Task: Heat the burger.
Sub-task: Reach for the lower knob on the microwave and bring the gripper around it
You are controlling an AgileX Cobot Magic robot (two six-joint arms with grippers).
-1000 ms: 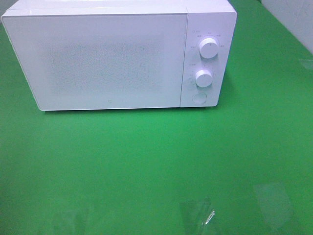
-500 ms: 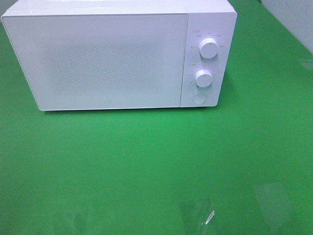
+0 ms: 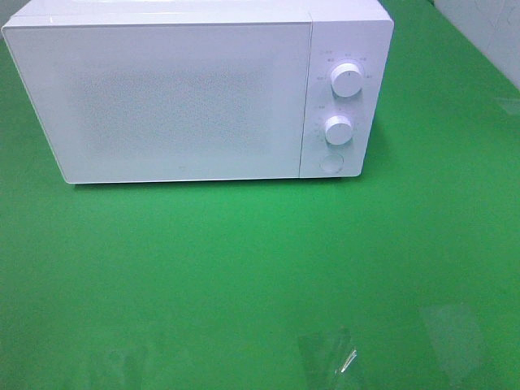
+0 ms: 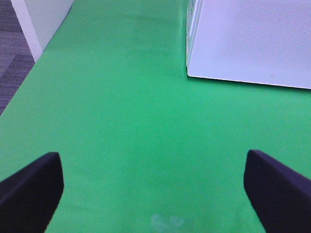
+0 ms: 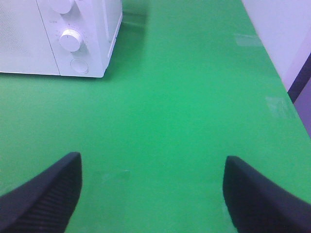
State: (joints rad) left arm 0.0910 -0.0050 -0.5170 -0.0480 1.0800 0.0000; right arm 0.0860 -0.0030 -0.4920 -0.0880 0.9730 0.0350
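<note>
The burger is out of view in every frame. A white microwave [image 3: 195, 89] stands at the back of the green table with its door shut; its corner shows in the left wrist view [image 4: 248, 43] and its knob side in the right wrist view [image 5: 73, 39]. Two round knobs [image 3: 347, 81] and a push button [image 3: 330, 163] sit on its right panel. My left gripper [image 4: 155, 194] hovers open over bare green cloth, nothing between its black fingers [image 4: 29, 191]. Likewise my right gripper [image 5: 153, 194] stands open and holds nothing. Neither arm shows in the high view.
Green cloth [image 3: 260, 268] covers the table in front of the microwave. Faint patches of clear tape [image 3: 329, 357] lie near the front edge. A white wall [image 5: 286, 29] borders the right side, and the table's left edge meets grey floor [image 4: 14, 53].
</note>
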